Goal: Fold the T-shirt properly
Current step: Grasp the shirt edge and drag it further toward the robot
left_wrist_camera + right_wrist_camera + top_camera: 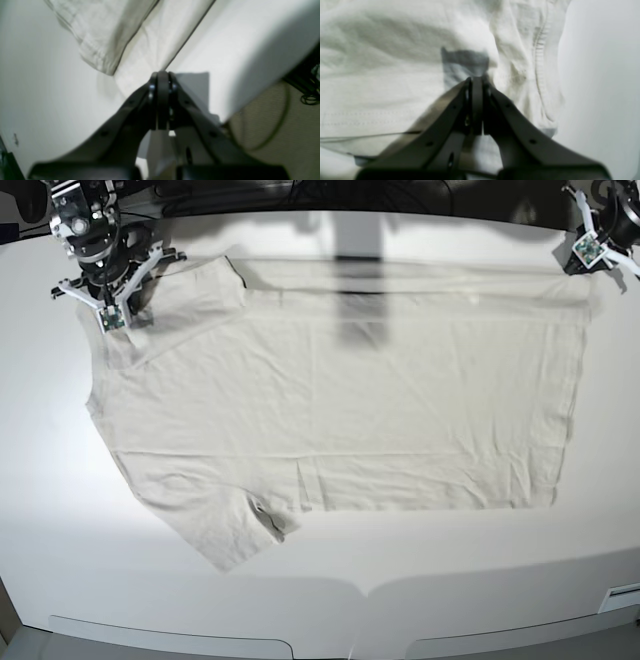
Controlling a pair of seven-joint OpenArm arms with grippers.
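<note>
A: Where is the T-shirt (340, 410) lying right now?

B: It is lying spread flat across the white table (320, 600), with one sleeve (232, 532) sticking out toward the near edge and the bottom hem running down the base view's right side.

A: And what are the claws doing?

B: The left gripper (162, 75) is pinching the far hem corner with its jaws fully closed; cloth is fanning out taut from the tips. The right gripper (476, 80) is also closed tight, sitting at the shoulder end by the far sleeve, and it appears to be nipping a fold of fabric there.

A: How is the cloth going to handle?

B: Light, soft and limp, I am judging. It is wrinkling and sagging wherever it is not supported, so it is likely to droop between the two holds. Stitched hems and seams look like the firmest places to grip, since thin single layers could slip out.
</note>
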